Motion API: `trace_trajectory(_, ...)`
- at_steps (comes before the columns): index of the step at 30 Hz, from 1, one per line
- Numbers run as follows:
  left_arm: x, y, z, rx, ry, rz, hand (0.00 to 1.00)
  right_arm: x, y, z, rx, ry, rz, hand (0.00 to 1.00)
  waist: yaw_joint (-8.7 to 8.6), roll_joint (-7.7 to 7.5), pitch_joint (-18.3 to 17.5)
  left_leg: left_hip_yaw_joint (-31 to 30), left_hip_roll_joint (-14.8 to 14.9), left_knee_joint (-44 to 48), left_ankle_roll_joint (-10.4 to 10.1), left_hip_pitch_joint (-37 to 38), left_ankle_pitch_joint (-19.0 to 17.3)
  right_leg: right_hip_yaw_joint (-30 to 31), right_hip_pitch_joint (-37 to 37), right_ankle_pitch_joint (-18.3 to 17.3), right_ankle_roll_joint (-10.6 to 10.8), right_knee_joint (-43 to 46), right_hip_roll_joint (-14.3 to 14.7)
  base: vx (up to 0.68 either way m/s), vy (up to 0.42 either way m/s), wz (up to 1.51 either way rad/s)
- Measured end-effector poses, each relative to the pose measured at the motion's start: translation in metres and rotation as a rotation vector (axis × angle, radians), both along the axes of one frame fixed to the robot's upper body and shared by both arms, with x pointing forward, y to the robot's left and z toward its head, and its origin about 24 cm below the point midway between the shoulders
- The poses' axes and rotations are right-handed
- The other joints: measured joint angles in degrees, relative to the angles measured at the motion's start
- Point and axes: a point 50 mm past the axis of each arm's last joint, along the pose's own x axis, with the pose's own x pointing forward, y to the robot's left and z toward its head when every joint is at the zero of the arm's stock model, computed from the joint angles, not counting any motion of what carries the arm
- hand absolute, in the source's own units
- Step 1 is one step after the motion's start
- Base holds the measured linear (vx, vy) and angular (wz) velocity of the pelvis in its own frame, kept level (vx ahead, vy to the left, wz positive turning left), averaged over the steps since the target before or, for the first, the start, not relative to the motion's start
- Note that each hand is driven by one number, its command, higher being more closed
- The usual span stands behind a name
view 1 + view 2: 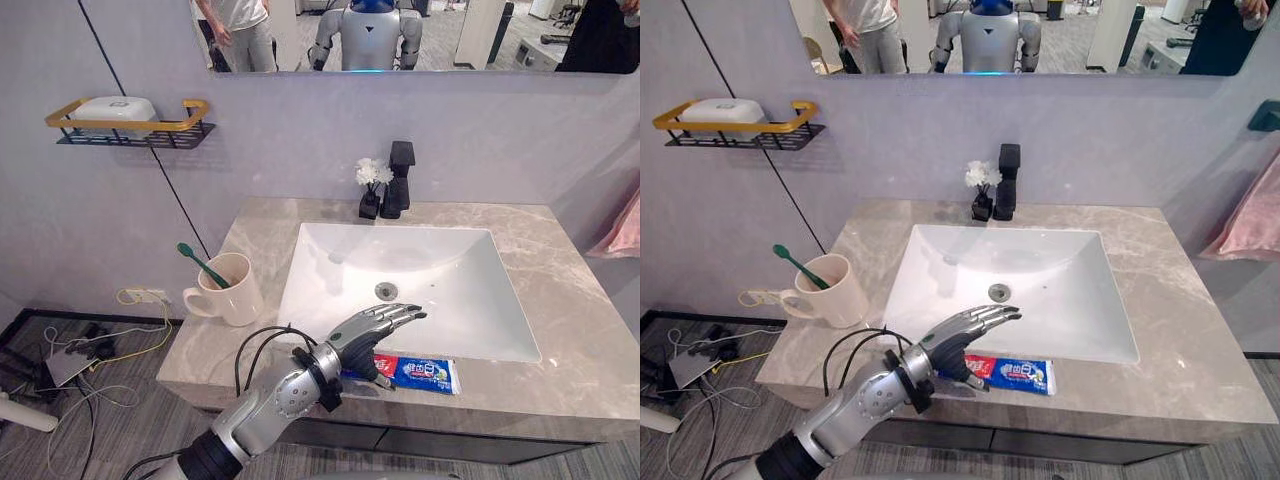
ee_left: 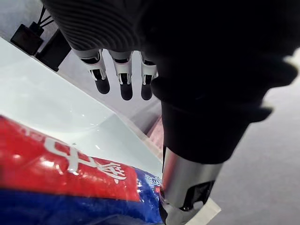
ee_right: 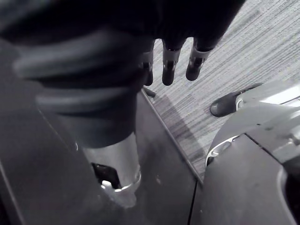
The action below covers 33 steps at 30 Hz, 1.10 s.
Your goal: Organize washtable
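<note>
Hovering open, fingers straight and holding nothing, the left hand (image 1: 365, 335) is stretching over the toothpaste tube (image 1: 425, 374), thumb pointing down at its red end, apparently lining up a pinch. The tube is lying flat along the worktop's (image 1: 560, 335) front edge, just before the sink (image 1: 400, 270), looking glossy, red then blue, and soft. The right hand (image 3: 171, 63) is hanging relaxed, empty.

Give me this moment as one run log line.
left hand open over red end of toothpaste tube | tube flat on counter before sink | right hand open, idle | toothbrush in mug
</note>
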Motion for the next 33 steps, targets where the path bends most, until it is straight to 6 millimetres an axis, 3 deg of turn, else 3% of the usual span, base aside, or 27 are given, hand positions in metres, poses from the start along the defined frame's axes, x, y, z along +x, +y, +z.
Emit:
trace_trajectory(9,0.001,0.002,-0.006,0.028,0.011,0.010,0.00,0.002,0.000,0.001,-0.002,-0.008,-0.002,0.00,0.01,0.23,1.5,0.6,0.1,0.0,0.0,0.8,0.0,0.1,0.7,0.0,0.0,0.0,0.1,-0.04,-0.012,-0.01)
trace_trajectory(25,0.010,0.038,-0.014,0.063,0.033,0.173,0.00,0.002,0.000,0.000,0.003,-0.003,0.004,0.00,0.00,0.74,1.3,0.6,0.3,0.0,0.0,0.7,0.0,0.2,0.7,0.0,0.0,-0.1,0.3,-0.01,-0.003,0.00)
trace_trajectory(26,0.009,0.040,-0.015,0.063,0.036,0.181,1.00,0.001,0.000,0.000,0.004,-0.002,0.004,0.00,0.03,0.74,1.3,0.6,0.3,0.0,0.0,0.7,0.0,0.2,0.7,0.0,0.0,-0.1,0.3,0.00,0.000,0.00)
trace_trajectory(33,0.008,0.042,-0.016,0.069,0.045,0.180,1.00,0.001,-0.001,0.000,0.003,0.000,0.008,0.00,0.03,1.18,1.0,0.7,0.4,0.0,0.0,0.8,0.0,0.3,0.7,0.1,-0.1,-0.1,0.4,0.00,0.000,0.00)
